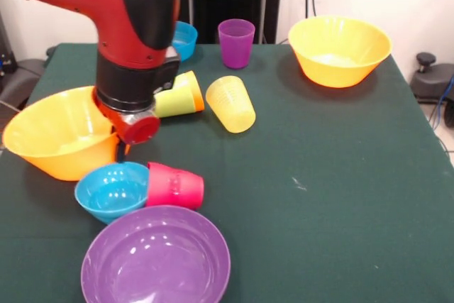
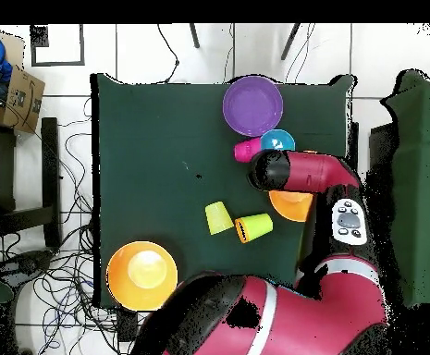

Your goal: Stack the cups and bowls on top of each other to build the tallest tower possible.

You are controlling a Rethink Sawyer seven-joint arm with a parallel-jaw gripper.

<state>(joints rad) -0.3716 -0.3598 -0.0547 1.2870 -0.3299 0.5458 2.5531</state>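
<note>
Robot lab, floor cables (image 2: 56, 268), cloth-covered table (image 2: 153, 139)

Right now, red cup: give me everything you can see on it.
The red cup is a small tapered tumbler, glossy pinkish-red plastic by its look, with a faint ridge round the body. It lies on its side on the green table, not stacked on anything. One end presses against the cyan bowl; the purple bowl sits just in front, perhaps touching. In the overhead view the arm partly covers it. The gripper is not holding it.
</note>
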